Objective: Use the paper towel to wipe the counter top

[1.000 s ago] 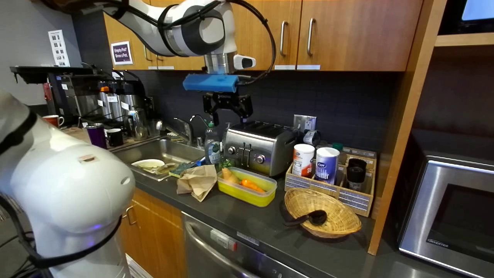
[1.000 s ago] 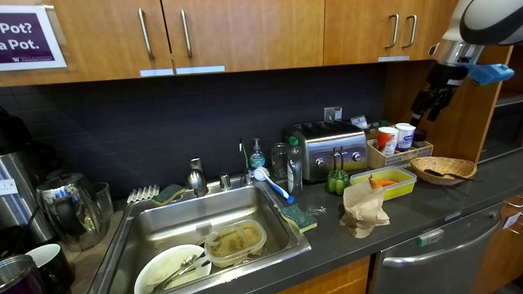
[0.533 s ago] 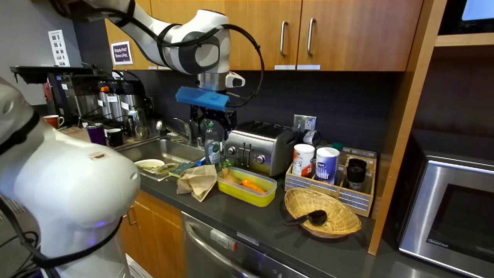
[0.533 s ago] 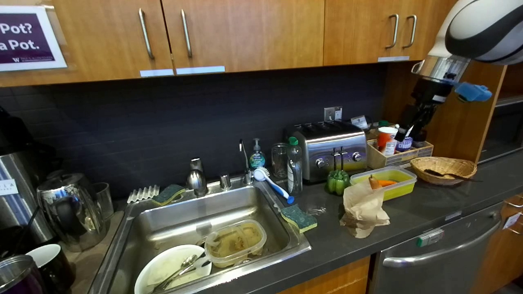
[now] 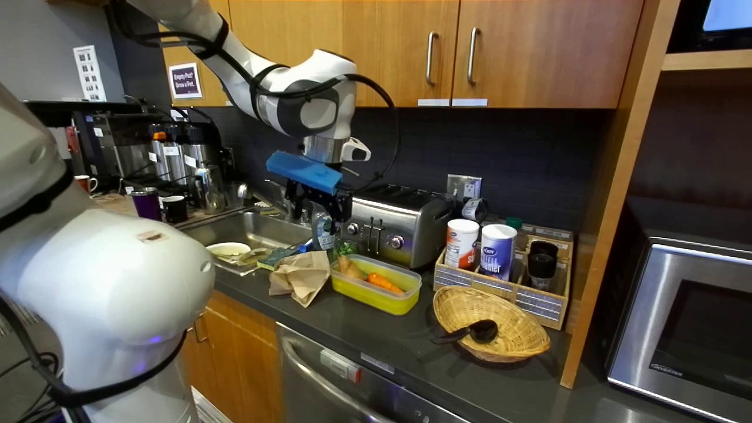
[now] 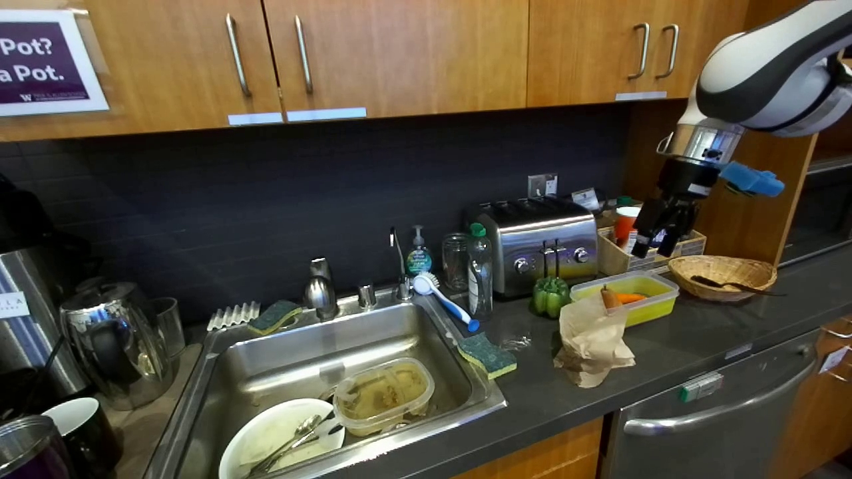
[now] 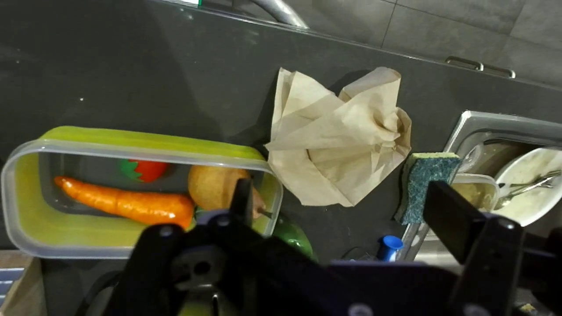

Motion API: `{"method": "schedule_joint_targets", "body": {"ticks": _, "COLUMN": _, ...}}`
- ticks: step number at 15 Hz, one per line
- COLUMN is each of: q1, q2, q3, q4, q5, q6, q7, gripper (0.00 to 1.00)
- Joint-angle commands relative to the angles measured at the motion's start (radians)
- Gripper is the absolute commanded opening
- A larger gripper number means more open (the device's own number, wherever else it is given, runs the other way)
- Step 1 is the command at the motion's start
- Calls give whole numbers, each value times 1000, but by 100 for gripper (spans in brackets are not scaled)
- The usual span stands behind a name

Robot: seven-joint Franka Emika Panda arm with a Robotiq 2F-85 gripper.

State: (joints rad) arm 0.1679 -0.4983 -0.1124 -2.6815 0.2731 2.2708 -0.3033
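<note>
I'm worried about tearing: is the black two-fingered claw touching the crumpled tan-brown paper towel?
Apart. In an exterior view, the claw hangs higher than the paper towel, a plain gap between them.

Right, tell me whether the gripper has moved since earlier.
Yes, down and toward the sink: in an exterior view the gripper, jaws open, now reaches below the toaster top.
</note>
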Motion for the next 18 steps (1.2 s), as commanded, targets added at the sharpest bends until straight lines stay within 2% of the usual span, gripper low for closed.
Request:
{"method": "schedule_joint_targets", "body": {"ticks": 1, "q1": 12, "q2": 89, "q3": -4, "q4": 53, "q5": 73, "q6": -25, "q7": -5, "gripper": 100}}
{"method": "schedule_joint_targets", "body": {"ticks": 13, "q1": -9, "q2": 298, "q3": 48, "q4": 125, "q5": 334, "q6": -72, "q7": 59, "gripper": 100}}
{"method": "schedule_joint_targets", "body": {"ticks": 18, "q1": -28, "q2": 316, "q3": 81, "q4": 98, "q5": 412, "q6": -83, "q7": 81, "gripper": 100}}
